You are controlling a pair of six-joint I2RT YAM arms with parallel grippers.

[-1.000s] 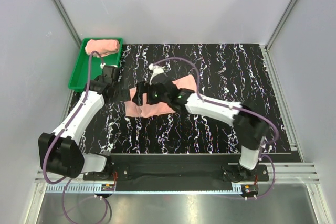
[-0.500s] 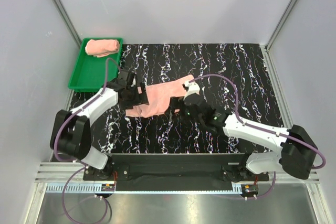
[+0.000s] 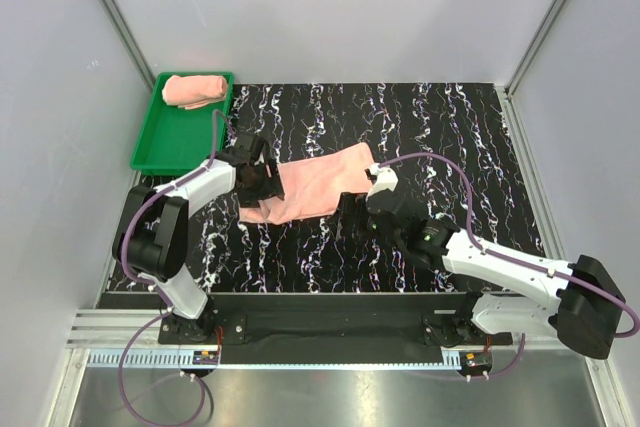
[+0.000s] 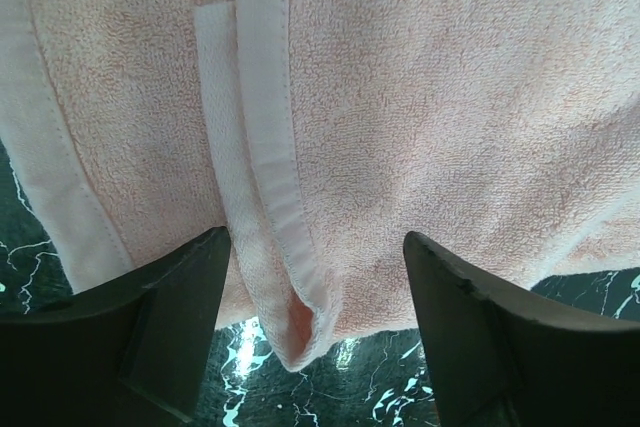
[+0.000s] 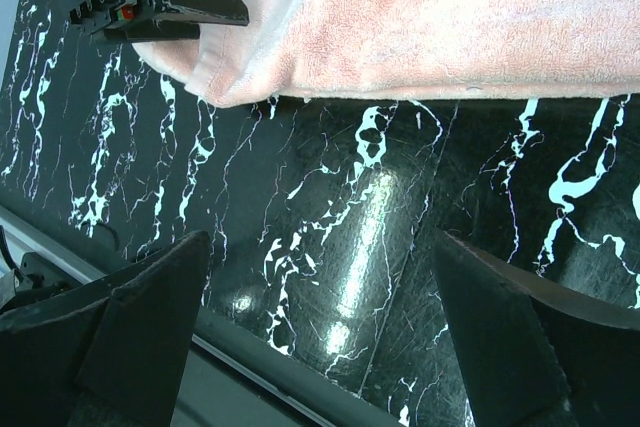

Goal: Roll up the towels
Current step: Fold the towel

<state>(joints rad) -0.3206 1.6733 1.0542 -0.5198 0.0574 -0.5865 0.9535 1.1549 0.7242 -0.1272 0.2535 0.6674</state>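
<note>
Off at the far-left corner of the counter (image 3: 450,147) sits a green tray (image 3: 170,142), and at its far end lies one rolled towel (image 3: 193,89), salmon pink and bundled into a short log. Nothing else shows in the tray.

A second towel (image 3: 318,182) is spread on the black marbled counter near the middle, lying slantwise, with its left end lower in the overhead view than its right. Its left end is folded over on itself, so two hemmed edges run side by side there.

At that folded end is the left tool (image 4: 315,277). Its jaws stand apart, one on each side of the doubled hem, with the cloth's edge between them. The fingers look to be just off the terry rather than pinching it, though the wrist view is too close to be sure.

By the towel's near long edge, the right tool (image 5: 320,247) has its jaws spread wide over bare counter. It holds nothing, and the towel's edge lies just beyond its fingertips.
</note>
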